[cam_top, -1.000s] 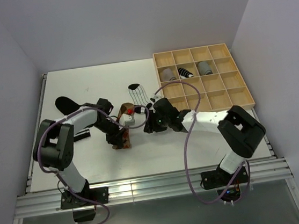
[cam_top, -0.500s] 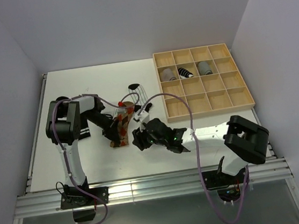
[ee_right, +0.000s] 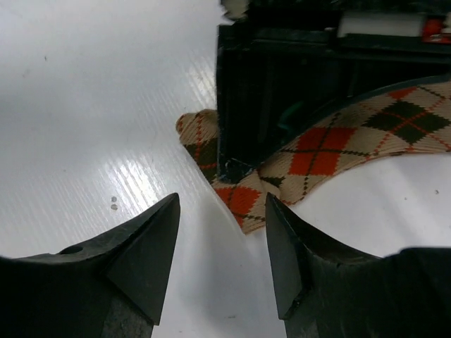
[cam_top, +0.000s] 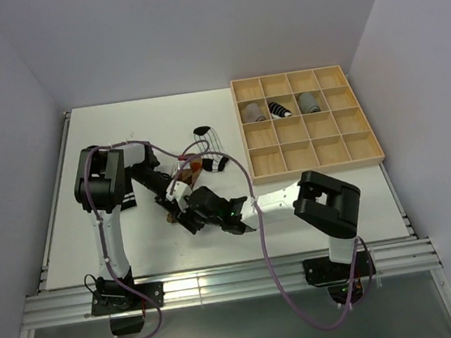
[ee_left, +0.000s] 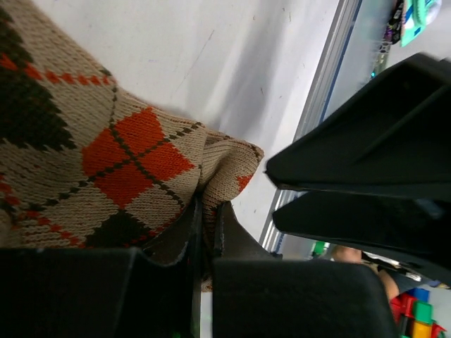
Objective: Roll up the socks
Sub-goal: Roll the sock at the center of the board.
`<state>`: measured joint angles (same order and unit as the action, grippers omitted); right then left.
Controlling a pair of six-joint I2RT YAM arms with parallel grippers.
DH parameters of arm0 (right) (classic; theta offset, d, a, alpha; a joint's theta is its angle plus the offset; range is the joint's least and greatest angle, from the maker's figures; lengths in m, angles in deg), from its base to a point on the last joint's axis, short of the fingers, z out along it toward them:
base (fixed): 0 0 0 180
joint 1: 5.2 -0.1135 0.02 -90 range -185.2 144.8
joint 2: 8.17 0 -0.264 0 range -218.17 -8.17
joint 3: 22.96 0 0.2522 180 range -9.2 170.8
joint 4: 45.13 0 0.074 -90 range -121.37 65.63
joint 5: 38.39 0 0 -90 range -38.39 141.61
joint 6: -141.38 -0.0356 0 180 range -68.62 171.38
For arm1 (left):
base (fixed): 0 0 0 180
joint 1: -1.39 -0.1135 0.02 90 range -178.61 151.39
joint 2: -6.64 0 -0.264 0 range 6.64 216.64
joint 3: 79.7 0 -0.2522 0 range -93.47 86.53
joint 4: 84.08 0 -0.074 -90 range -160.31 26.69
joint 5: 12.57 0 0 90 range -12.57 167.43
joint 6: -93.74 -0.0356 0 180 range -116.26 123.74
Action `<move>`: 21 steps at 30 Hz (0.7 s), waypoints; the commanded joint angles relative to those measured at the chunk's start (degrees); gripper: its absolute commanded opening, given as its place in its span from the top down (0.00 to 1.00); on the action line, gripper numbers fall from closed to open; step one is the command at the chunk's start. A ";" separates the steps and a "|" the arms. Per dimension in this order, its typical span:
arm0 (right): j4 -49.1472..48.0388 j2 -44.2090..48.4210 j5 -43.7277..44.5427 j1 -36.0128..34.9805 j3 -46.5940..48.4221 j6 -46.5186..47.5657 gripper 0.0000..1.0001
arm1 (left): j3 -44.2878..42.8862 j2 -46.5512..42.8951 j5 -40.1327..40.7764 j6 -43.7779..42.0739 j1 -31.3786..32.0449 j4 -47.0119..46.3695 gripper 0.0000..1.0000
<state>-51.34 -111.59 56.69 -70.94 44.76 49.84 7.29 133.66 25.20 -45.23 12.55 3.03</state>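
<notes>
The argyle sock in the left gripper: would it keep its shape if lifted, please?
Probably not: the argyle sock is soft knit, bunched at the left gripper, so it should droop. It looks light, and its textured weave likely grips rather than slips.

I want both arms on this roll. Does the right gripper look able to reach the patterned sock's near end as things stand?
Probably yes: the right gripper is open, the sock end lies just ahead across the table, though the left gripper pinches it there.

Bright, even light — glare on table [ee_right: 91,141]
</notes>
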 commanded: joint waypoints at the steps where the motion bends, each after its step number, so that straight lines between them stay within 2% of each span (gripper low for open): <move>1: -0.51 -1.78 1.51 -1.32 2.55 4.97 0.41 | -1.17 2.79 5.21 -0.69 -0.08 -3.65 1.00; 18: 3.44 -11.10 10.21 -3.87 8.45 11.47 0.40 | -4.25 4.99 5.91 -3.23 -0.08 1.54 1.00; 21: 4.58 -12.50 10.39 -3.87 9.06 11.21 0.58 | -4.60 4.73 5.91 -4.47 -0.08 2.59 0.96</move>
<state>-49.00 -122.02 65.93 -74.43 52.43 60.26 3.84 136.98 25.97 -45.43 12.47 7.88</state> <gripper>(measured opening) 0.454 0.078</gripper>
